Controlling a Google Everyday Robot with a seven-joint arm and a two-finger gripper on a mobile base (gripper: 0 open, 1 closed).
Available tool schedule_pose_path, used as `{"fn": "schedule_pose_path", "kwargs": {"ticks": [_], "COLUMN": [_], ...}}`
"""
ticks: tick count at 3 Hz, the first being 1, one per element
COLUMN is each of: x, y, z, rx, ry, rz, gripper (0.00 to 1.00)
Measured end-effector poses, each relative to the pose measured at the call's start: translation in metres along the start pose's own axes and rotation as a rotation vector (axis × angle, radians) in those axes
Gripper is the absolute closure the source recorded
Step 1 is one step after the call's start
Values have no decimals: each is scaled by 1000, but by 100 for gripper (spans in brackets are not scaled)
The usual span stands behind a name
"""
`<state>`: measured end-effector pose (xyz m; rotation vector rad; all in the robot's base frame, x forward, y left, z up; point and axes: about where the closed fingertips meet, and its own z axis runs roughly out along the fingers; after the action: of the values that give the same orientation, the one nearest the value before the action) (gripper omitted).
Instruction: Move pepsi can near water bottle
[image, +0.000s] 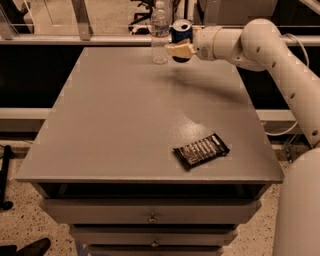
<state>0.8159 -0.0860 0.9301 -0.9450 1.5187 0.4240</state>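
Although several things share the scene, a broad grey counter fills most of it, seen from above its near edge, with a matte top that narrows toward the far edge. Beneath the near edge sits a stack of grey drawers with small round knobs at their middles. A thick white robot arm comes in from beyond the counter's right edge, passes over the far right corner and bends left along the far edge, its segments smooth and rounded. Part of the robot's white body stands off the near right corner.

A water bottle stands upright at the far edge, close to that edge's middle. It is tall, slim and clear, with a white cap and a pale label band. A flat dark snack wrapper lies toward the near right corner, turned at a slant, well apart from everything else.

The pepsi can is upright just beside the bottle on its right, at the far edge. It is blue with a silver top and shorter than the bottle. Whether the two touch cannot be told. The gripper is at the arm's left end, and its pale fingers are closed around the can's lower half, holding it. A soft shadow lies on the counter on the near side of the can. The can's base is held clear of the surface.
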Motion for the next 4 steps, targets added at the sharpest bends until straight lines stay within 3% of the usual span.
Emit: {"fn": "schedule_pose_path", "kwargs": {"ticks": [3,4], "x": [20,25], "y": [-23,-26], "z": [37,43], "rx": [-12,-15], "ry": [-12,-11], "rz": [104,134], "gripper": [100,87]}}
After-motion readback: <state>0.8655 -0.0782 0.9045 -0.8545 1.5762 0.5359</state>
